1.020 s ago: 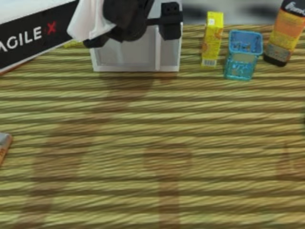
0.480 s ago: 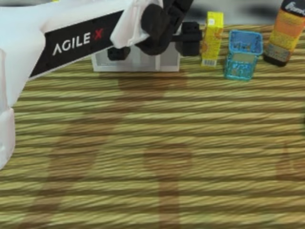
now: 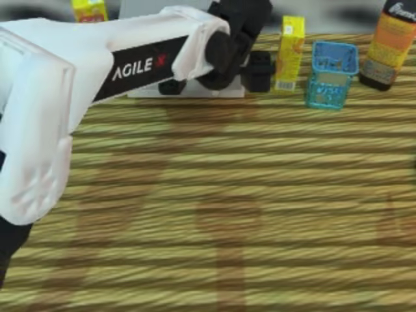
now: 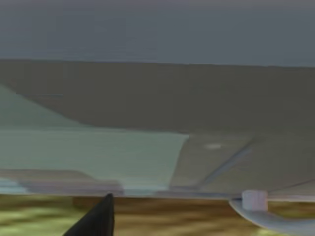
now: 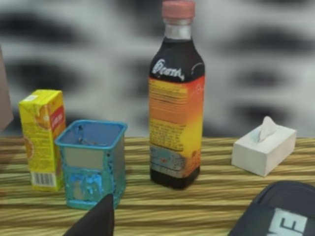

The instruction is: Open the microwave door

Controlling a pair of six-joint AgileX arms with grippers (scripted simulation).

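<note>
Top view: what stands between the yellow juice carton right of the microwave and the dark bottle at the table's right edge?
Only the blue square cup stands between the yellow juice carton and the dark bottle, clearest in the top view.

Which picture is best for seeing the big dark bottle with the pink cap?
The right wrist view: the bottle stands whole there, cap to base. The top view catches only part of it at the edge. The left wrist view misses it.

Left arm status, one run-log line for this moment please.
left gripper: at microwave front, far side of table | door state: hidden by arm | neighbour: yellow juice carton beside gripper | right arm: parked, out of top view
</note>
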